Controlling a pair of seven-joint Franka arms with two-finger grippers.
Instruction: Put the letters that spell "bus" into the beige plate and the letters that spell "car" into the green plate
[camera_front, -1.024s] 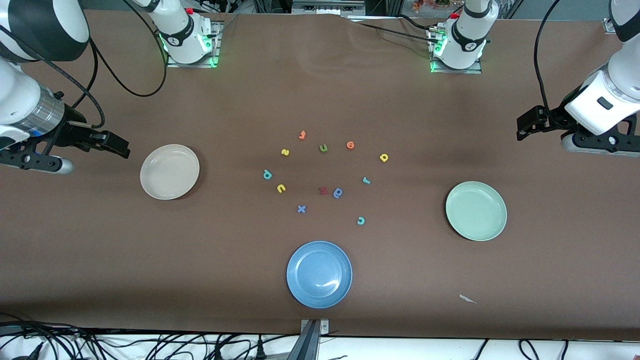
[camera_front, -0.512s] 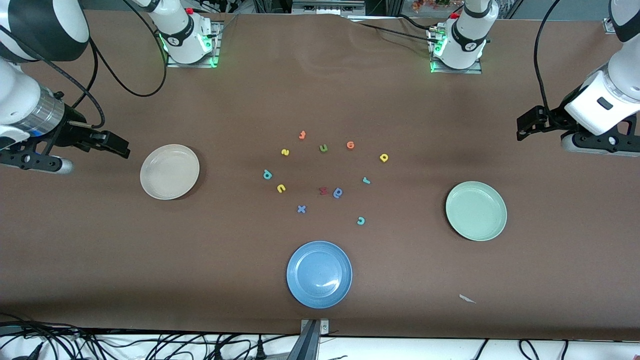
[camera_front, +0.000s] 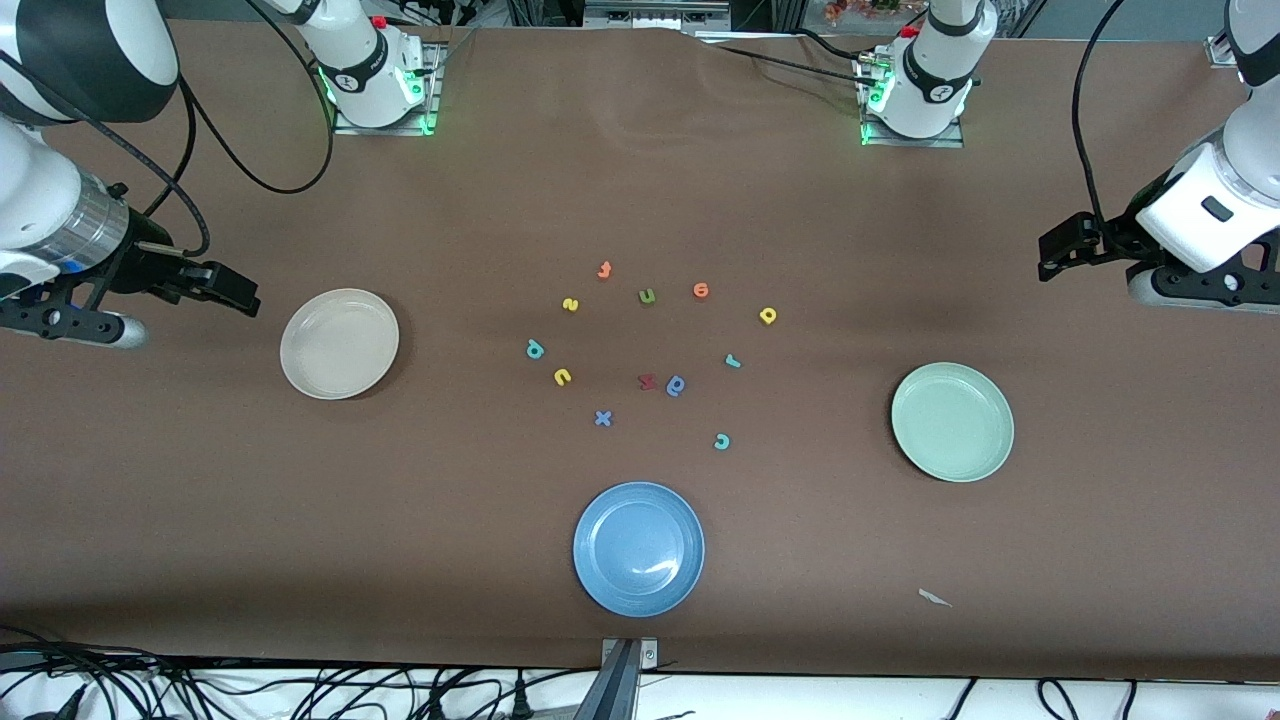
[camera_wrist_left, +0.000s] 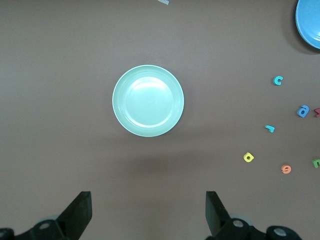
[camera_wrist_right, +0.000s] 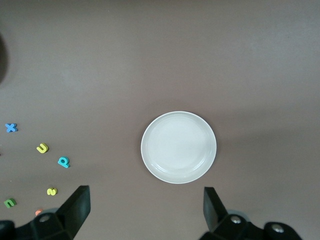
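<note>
Small foam letters lie scattered mid-table. Teal b (camera_front: 535, 348), yellow u (camera_front: 562, 377) and yellow s (camera_front: 570, 304) lie toward the beige plate (camera_front: 339, 343). Teal c (camera_front: 722, 441), yellow a (camera_front: 768, 315) and teal r (camera_front: 733, 361) lie toward the green plate (camera_front: 952, 421). My right gripper (camera_front: 240, 292) hangs open and empty over bare table beside the beige plate (camera_wrist_right: 178, 147). My left gripper (camera_front: 1048, 258) hangs open and empty over bare table at the left arm's end, with the green plate (camera_wrist_left: 148, 100) in its wrist view.
A blue plate (camera_front: 638, 548) sits near the table's front edge. Among the task letters lie a green u (camera_front: 647, 296), an orange t (camera_front: 604, 270), an orange e (camera_front: 701, 290), a red letter (camera_front: 647, 381), a blue rounded letter (camera_front: 676, 385) and a blue x (camera_front: 603, 418).
The left arm has shifted very slightly toward its end of the table. The right arm, letters and plates have not moved.
</note>
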